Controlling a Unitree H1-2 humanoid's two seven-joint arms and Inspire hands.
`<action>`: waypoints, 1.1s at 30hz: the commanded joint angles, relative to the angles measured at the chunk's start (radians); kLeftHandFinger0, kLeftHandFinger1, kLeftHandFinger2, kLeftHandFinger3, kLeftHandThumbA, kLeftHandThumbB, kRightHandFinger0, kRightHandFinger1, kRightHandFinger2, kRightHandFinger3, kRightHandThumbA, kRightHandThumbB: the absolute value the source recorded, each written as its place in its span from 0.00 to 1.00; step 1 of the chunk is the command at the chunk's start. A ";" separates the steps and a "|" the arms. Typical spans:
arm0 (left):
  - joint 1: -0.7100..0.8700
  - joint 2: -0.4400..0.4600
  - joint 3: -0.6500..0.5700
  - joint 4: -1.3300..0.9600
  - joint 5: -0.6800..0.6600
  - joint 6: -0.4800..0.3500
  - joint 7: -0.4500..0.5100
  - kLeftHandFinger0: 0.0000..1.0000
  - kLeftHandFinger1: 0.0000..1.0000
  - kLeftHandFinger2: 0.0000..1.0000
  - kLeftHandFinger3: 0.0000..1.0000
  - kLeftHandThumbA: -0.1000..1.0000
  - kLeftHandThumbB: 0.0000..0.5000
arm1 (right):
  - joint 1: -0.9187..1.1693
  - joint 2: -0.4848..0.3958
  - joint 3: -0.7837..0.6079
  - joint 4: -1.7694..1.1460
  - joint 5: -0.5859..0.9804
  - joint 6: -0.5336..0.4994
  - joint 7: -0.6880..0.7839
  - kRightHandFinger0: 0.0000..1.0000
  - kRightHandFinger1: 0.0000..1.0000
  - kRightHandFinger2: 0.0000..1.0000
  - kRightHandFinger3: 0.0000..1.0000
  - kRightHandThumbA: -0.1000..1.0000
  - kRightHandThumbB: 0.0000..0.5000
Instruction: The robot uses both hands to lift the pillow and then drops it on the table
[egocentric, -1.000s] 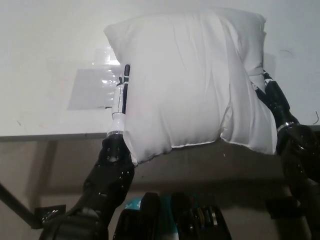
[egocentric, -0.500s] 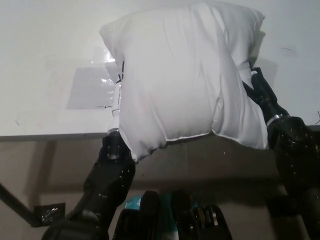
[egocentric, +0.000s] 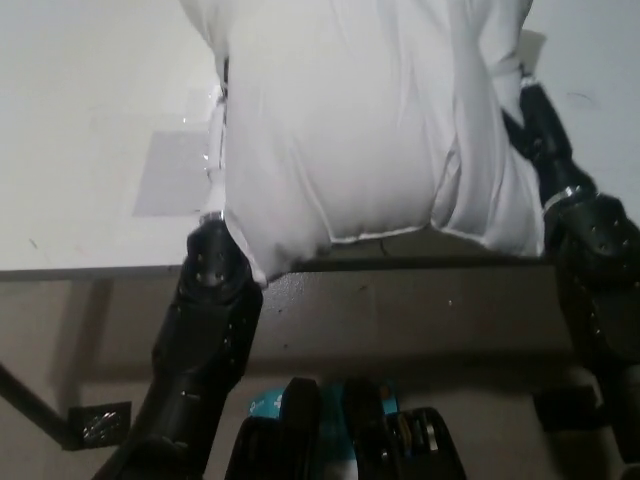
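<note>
The white pillow (egocentric: 365, 120) hangs squeezed between the left hand (egocentric: 216, 150) and the right hand (egocentric: 530, 120), above the table (egocentric: 90, 120). Both hands should press inward evenly, then part together for a level drop.

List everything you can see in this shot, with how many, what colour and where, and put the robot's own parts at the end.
pillow: one, white, held up above the table's near edge, filling the upper middle of the view, top cut off by the frame.
table: one, white top, across the upper half.
clear sheet: one, shiny and see-through, flat on the table left of the pillow.
floor: brownish, below the table edge.
small dark bracket: one, lower left on the floor.
left robot hand: white, mostly hidden against the pillow's left side.
right robot hand: black, pressed on the pillow's right side.
</note>
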 joint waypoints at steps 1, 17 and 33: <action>-0.216 -0.081 -0.107 -0.267 0.051 0.131 -0.093 1.00 1.00 1.00 1.00 1.00 0.59 | -0.189 0.067 0.045 -0.214 -0.033 -0.013 0.030 1.00 1.00 1.00 1.00 1.00 0.94; -0.336 -0.053 -0.107 -0.417 0.096 0.233 -0.063 1.00 1.00 1.00 1.00 1.00 0.61 | -0.314 0.019 0.044 -0.415 -0.048 0.100 0.004 1.00 1.00 1.00 1.00 1.00 0.91; -0.248 -0.037 -0.097 -0.215 0.134 0.085 -0.016 1.00 1.00 1.00 1.00 1.00 0.60 | -0.217 0.003 0.088 -0.244 -0.123 0.091 0.005 1.00 1.00 1.00 1.00 1.00 0.88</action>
